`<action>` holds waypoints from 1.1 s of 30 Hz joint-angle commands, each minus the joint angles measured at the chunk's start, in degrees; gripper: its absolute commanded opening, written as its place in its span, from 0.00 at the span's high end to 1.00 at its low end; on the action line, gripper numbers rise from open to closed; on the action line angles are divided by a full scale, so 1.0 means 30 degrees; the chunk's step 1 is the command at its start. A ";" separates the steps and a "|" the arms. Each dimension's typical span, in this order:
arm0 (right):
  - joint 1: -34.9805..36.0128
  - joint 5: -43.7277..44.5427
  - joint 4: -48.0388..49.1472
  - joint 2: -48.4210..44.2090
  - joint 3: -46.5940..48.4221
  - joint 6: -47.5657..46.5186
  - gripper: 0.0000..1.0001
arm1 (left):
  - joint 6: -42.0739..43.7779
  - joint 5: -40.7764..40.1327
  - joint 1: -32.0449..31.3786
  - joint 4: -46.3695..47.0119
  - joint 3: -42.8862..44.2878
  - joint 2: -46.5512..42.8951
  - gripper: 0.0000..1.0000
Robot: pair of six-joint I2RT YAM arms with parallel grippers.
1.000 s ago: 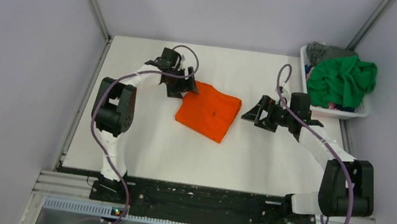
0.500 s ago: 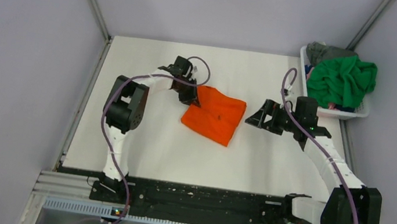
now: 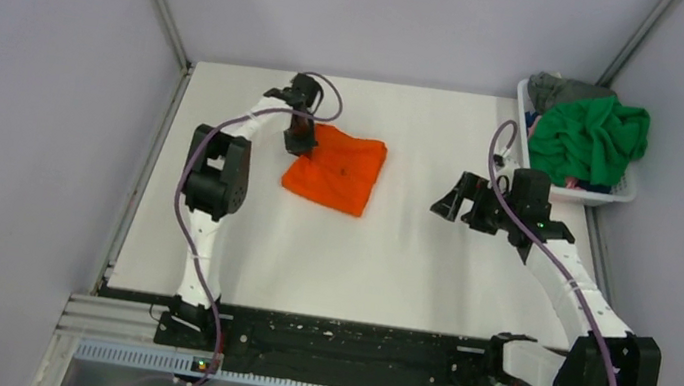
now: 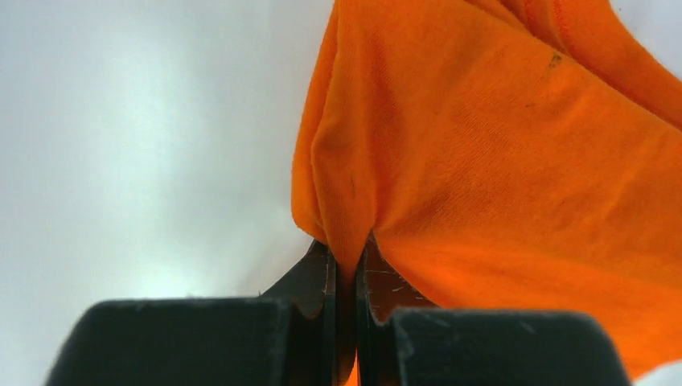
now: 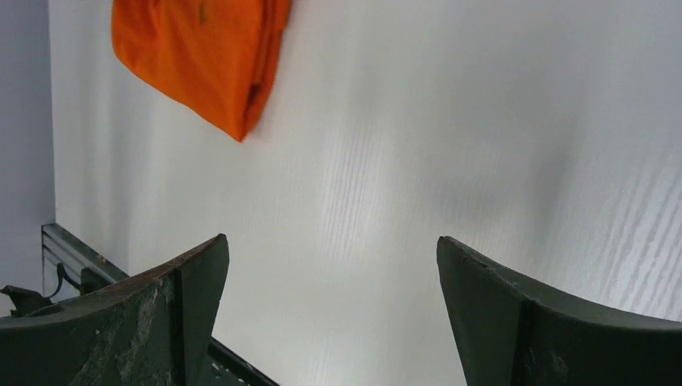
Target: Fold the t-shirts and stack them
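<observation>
Left pincer now tight on orange t-shirt, both farther left.

You get bright, even light, faint shadows; left wrist view glares white at left, fingers at bottom blurred.

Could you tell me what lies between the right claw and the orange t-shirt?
Only bare white tabletop, shown in the top view, between right claw and orange t-shirt.
</observation>
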 commanded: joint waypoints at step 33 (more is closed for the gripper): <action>-0.0079 0.3506 0.0670 -0.0732 -0.0076 0.0097 0.01 | 0.5784 -0.2574 1.0659 0.3969 1.2921 0.7102 0.66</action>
